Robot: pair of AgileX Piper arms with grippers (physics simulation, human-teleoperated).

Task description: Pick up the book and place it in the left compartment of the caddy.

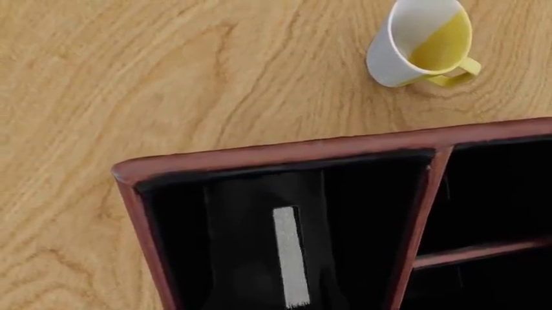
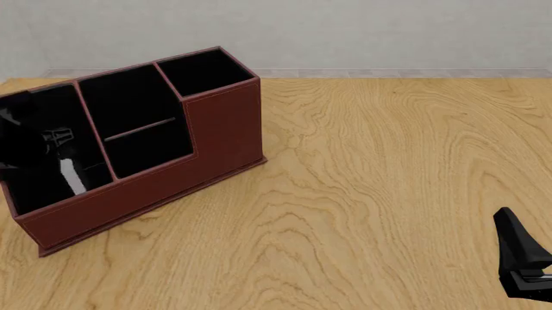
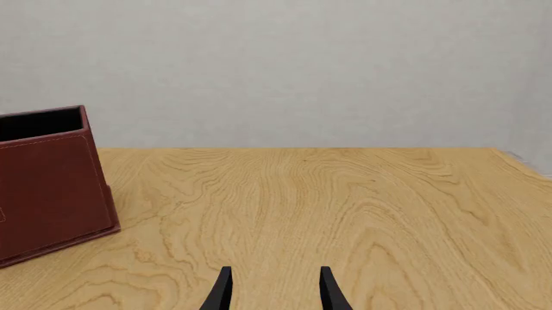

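Thin black book (image 1: 291, 255), white page edge up, in left compartment, left jaws open; right jaws released.

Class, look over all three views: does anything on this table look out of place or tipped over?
No. A mug stands upright on the table behind the caddy. The book stands inside the left compartment.

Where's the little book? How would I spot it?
Find the big reddish-brown caddy on the wooden table. Look in its widest section, the left compartment. The book stands inside: thin and black, its white page edges the only bright stripe there.
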